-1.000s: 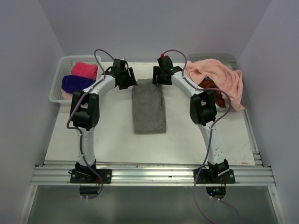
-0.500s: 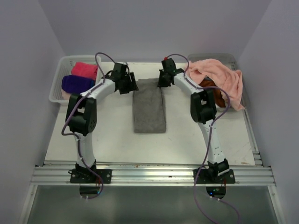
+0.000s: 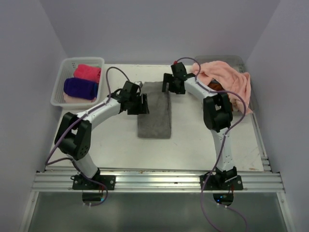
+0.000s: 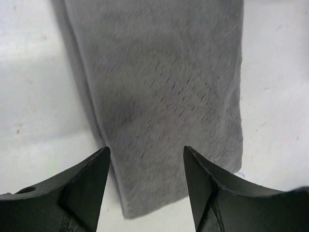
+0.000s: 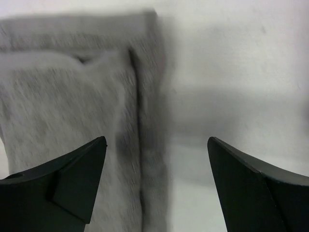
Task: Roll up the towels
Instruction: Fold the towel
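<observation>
grey towel (image 3: pixel 154 110) lies flat, centre of the top view. looks soft, light, limp, and doubled layers could slip. pinch the corners of a short end. left gripper (image 4: pixel 145 159) and right gripper (image 5: pixel 157 145) both spread, empty.

Both arms bend inward; the left gripper (image 3: pixel 140 104), jaws parted, sits nearer than the wide-spread right gripper (image 3: pixel 169 85).
</observation>
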`<state>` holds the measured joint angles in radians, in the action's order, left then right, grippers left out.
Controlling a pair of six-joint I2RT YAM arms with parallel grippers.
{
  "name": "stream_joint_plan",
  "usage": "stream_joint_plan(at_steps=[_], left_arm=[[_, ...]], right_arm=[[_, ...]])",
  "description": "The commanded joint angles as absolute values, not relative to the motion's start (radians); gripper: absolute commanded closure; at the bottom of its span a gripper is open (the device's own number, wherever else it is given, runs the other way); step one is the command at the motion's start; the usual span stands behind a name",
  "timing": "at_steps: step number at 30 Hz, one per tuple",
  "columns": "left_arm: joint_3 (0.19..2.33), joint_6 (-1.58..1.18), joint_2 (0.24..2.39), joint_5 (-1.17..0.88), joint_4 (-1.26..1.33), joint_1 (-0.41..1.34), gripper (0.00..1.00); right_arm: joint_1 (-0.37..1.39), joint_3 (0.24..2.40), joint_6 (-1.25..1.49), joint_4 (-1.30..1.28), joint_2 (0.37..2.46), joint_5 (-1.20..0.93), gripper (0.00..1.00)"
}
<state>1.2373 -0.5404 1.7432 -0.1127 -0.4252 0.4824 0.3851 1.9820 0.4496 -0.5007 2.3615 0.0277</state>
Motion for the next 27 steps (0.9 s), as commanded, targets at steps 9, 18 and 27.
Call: stream_joint_plan(at_steps=[9, 18, 27], left_arm=[[0.876, -0.618, 1.482, -0.225, -0.362, 0.474, 0.47], [0.746, -0.66, 1.468, -0.275, -0.235, 0.476, 0.57], [0.704, -0.684, 1.531, -0.278, -0.149, 0.476, 0.74]], right_arm=[[0.454, 1.209, 0.531, -0.319, 1.728, 0.008, 0.17], [0.672, 0.898, 0.673, -0.327, 1.47, 0.04, 0.31], [0.683, 0.818, 0.751, -0.194, 1.557, -0.039, 0.44]])
